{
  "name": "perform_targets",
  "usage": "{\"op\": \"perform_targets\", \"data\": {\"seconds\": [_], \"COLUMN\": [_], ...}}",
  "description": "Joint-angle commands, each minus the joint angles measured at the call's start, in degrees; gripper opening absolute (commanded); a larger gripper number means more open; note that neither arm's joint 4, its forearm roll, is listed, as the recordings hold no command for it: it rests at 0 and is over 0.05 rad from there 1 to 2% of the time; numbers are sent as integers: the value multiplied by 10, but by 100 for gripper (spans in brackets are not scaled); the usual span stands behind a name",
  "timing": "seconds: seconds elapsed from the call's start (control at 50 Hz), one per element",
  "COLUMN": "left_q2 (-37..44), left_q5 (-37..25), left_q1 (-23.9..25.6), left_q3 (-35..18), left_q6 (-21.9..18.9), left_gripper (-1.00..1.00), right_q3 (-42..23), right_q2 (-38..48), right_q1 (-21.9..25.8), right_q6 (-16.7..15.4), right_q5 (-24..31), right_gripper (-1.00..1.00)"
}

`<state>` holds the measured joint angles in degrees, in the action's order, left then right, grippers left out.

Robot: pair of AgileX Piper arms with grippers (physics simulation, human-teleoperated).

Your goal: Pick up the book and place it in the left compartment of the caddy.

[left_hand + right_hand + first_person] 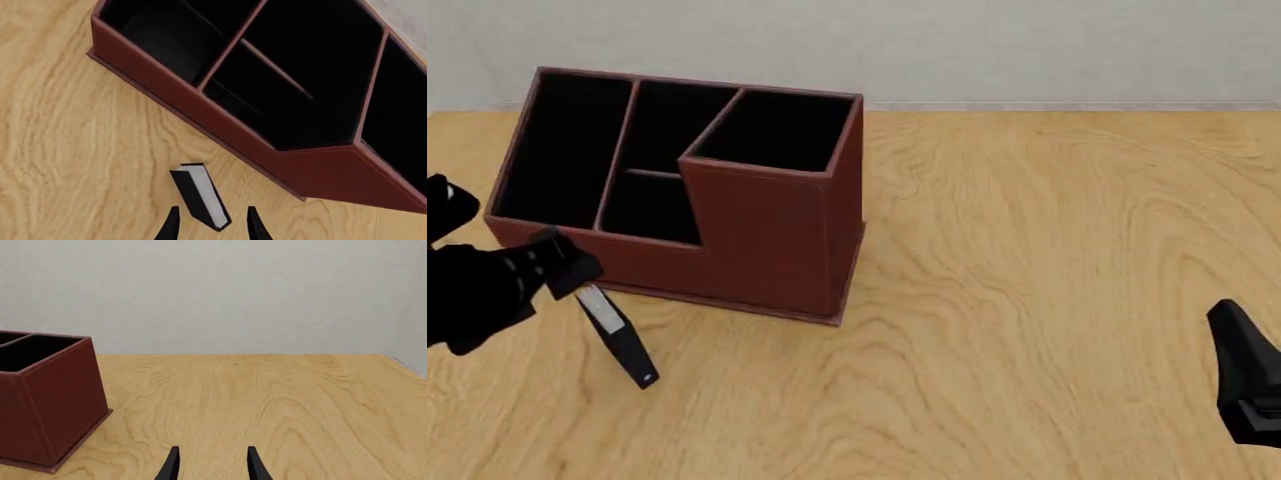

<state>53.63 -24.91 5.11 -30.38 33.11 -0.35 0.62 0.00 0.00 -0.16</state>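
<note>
The small black book (618, 338) sits on the wooden table just in front of the caddy's (767, 240) left front corner, its pale page edge showing. My left gripper (566, 268) hovers over the book's far end. In the left wrist view the book (203, 192) lies between the spread fingertips of the left gripper (212, 226), with a gap on each side. The left compartment (561, 150) is the long black slot just beyond, also visible as the left compartment (160, 40). My right gripper (1228, 325) waits open at the front right, far from the book.
The caddy's front wall (233, 130) runs close behind the book. Its tall square compartment (777, 130) rises on the right side, and the caddy (53, 400) also shows in the right wrist view. My right gripper (212, 466) faces bare wood.
</note>
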Motion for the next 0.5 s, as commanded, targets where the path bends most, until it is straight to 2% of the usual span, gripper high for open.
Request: {"op": "perform_targets", "data": {"seconds": [0.02, 0.5], "left_q2": [14, 51], "left_q5": [22, 56], "left_q1": [-7, -1], "left_q3": [14, 23], "left_q6": [-2, 6], "left_gripper": [100, 100], "right_q3": [1, 1], "right_q2": [-1, -1], "right_q1": [0, 0], "right_q6": [0, 0], "right_q5": [0, 0], "right_gripper": [100, 100]}}
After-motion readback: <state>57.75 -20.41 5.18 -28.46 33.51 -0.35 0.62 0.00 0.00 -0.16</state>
